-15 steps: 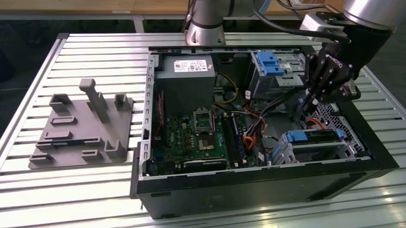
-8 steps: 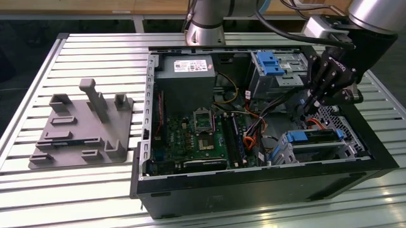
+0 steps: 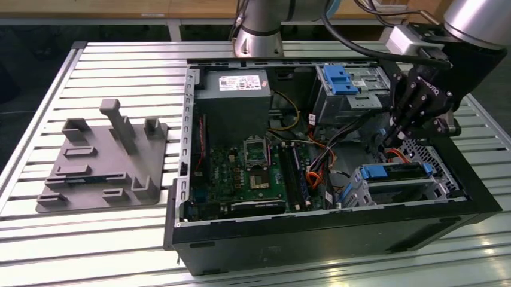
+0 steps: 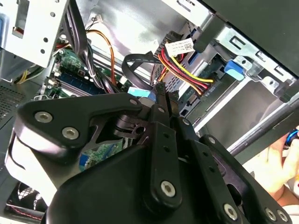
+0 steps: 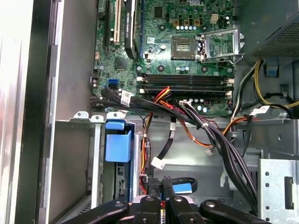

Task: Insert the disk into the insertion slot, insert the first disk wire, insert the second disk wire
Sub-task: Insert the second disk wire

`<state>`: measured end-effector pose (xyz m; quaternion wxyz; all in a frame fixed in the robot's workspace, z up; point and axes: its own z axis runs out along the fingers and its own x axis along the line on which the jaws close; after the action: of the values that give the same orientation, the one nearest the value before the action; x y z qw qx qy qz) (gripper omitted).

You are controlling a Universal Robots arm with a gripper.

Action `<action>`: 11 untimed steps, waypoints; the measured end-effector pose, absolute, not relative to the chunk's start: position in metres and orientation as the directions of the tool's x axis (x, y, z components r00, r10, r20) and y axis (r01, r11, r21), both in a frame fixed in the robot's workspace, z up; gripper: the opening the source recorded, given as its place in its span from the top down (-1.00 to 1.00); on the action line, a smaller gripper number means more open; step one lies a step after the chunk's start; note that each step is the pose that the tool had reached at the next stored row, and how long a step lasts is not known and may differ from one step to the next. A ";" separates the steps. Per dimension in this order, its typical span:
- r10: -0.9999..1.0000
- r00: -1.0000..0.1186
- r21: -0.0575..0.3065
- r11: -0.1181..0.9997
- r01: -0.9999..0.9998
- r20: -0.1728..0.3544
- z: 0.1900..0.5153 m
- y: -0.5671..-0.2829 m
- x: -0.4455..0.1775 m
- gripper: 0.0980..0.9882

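Note:
The disk [image 3: 397, 172], silver in its blue carrier, lies inside the insertion slot [image 3: 403, 190], the low silver cage at the case's near corner on the exterior view's right. My gripper [image 3: 393, 140] reaches down into the case just behind that cage. In both wrist views its fingers are shut on a black disk wire with a blue plug [image 4: 140, 92] [image 5: 182, 188], a short way from the disk's rear. A red, yellow and black wire bundle [image 4: 189, 77] ends in a black plug at the disk's back edge. The carrier's blue tab [image 5: 117, 142] shows beside my gripper [image 5: 163, 180].
The open computer case holds a green motherboard [image 3: 251, 173], a grey power supply [image 3: 233, 104] and a taller cage with a blue latch [image 3: 339, 78]. Loose black cables [image 5: 219, 140] cross near the gripper. A grey fixture [image 3: 104, 161] sits on the slatted table. A hand [image 4: 275, 168] is outside the case.

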<state>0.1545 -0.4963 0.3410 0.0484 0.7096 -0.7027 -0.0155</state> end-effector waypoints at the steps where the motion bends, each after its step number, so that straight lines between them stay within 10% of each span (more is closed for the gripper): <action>1: -0.999 0.011 0.090 -0.007 -0.996 0.041 0.341 -0.497 0.155 0.89; 11: -1.000 0.006 0.090 -0.005 -0.996 0.008 0.341 -0.509 0.155 0.89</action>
<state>0.1550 -0.5087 0.3409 0.0349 0.7084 -0.7043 -0.0290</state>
